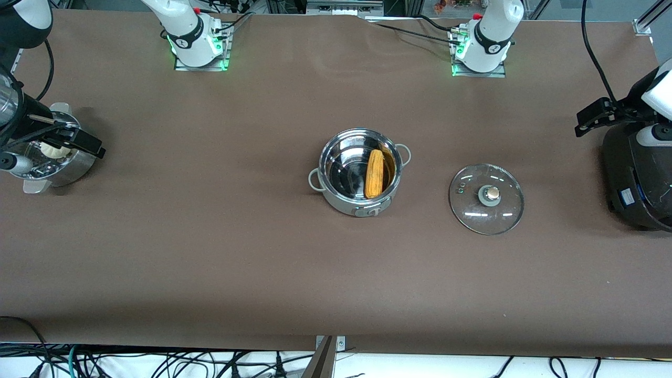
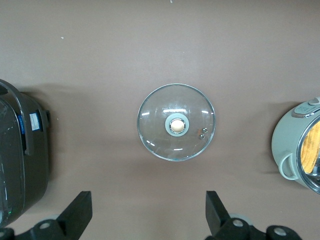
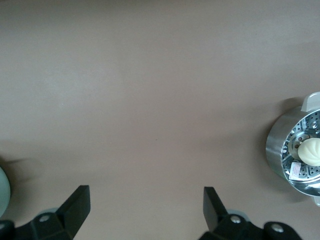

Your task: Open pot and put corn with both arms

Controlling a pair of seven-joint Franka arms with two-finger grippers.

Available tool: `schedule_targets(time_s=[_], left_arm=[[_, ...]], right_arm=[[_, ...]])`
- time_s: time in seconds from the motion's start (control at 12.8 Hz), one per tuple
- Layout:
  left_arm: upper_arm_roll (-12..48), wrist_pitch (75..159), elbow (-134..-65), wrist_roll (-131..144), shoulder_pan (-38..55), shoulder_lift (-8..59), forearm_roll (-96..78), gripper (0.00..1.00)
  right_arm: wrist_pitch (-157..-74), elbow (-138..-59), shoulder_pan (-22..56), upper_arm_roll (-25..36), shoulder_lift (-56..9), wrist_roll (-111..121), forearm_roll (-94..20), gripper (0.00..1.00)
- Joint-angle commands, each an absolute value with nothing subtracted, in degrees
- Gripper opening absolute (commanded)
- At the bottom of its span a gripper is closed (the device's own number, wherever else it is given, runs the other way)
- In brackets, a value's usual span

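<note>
- Your left tool (image 2: 149,215) hangs in the air over the table (image 1: 210,252) at the left arm's end, fingers spread wide and holding nothing; its wrist view looks straight down on the glass lid (image 2: 176,128)
- Your right tool (image 3: 146,212) is likewise up over bare table near the right arm's end, fingers wide apart and empty, with the steel steamer pot (image 3: 295,155) and its pale bun (image 3: 316,151) off to one side
- Going out from the left tool, the lid (image 1: 486,198) lies flat on the table, knob up, just beside the pot (image 1: 359,171) and toward the left arm's end
- The pot stands open mid-table, between the two arms' bases and nearer the front camera than both
- The corn (image 1: 374,174) already lies inside the pot, against the wall on the lid's side, its long axis running from the robots' side toward the front camera
- By my reading both steps are done; if you re-cover the pot, the left arm is the nearer one, and the move runs from the lid toward the right arm's end
- The black cooker (image 1: 638,173) sits close by the left arm, so mind it
</note>
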State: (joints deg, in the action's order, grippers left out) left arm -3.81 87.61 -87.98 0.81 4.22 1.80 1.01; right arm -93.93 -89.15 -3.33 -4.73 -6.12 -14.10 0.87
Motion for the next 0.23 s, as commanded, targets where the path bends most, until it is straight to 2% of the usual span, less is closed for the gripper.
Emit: schedule_targets(time_s=[0.0,0.16], left_arm=[[-4.13,87.28,-87.98,-0.18,4.39,1.05,0.09,1.00],[-4.13,87.27,-87.98,-0.18,4.39,1.05,0.09,1.00]], right_arm=[[-93.43,-87.63,-3.34,-4.57,-6.68,-13.18,1.76,1.00],[-93.34,-87.63,-3.34,-4.57,-6.68,-13.18,1.76,1.00]])
